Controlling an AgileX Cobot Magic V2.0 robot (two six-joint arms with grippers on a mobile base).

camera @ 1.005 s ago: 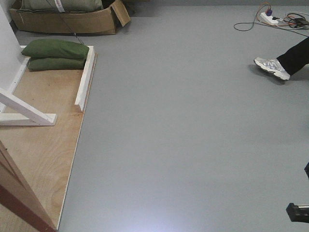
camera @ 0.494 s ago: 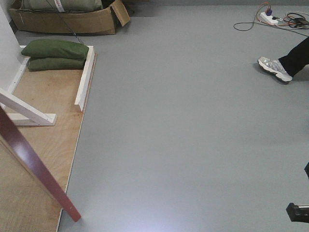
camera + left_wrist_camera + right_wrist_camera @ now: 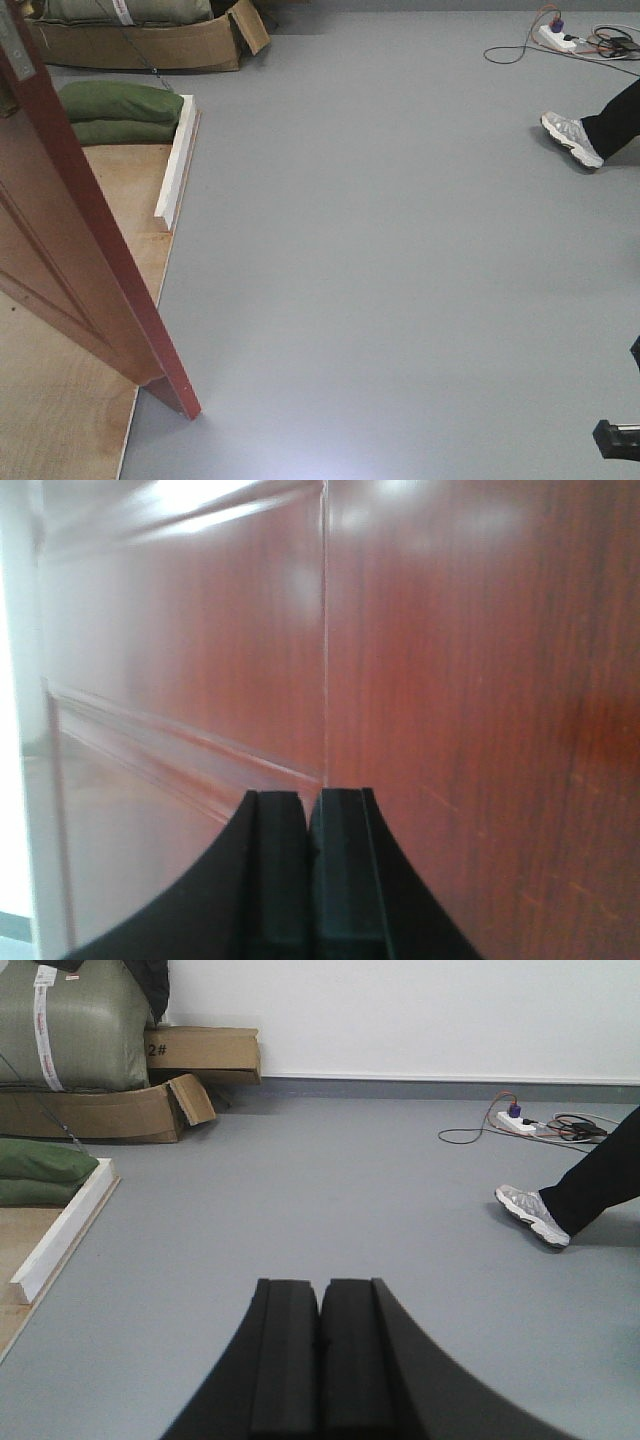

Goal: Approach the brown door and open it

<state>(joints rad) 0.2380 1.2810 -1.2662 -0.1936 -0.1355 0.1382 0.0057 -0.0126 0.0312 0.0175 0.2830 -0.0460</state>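
The left gripper [image 3: 308, 806] had its jaws pressed together with nothing between them. The brown door [image 3: 460, 660] filled the view close ahead of its tips, with glossy panel moulding to their left. The right gripper [image 3: 320, 1295] was likewise closed and empty above the grey floor [image 3: 350, 1185]. Far ahead to its left a cardboard box [image 3: 205, 1052] read "2#". The strip label on the green bale [image 3: 85, 1030] beside it was too small to read.

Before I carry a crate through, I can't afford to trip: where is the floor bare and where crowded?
Bare: the grey floor between the brown door and the person's shoe. Crowded: behind the door, white beam, green bags, cardboard box; far corner, power strip and cables.
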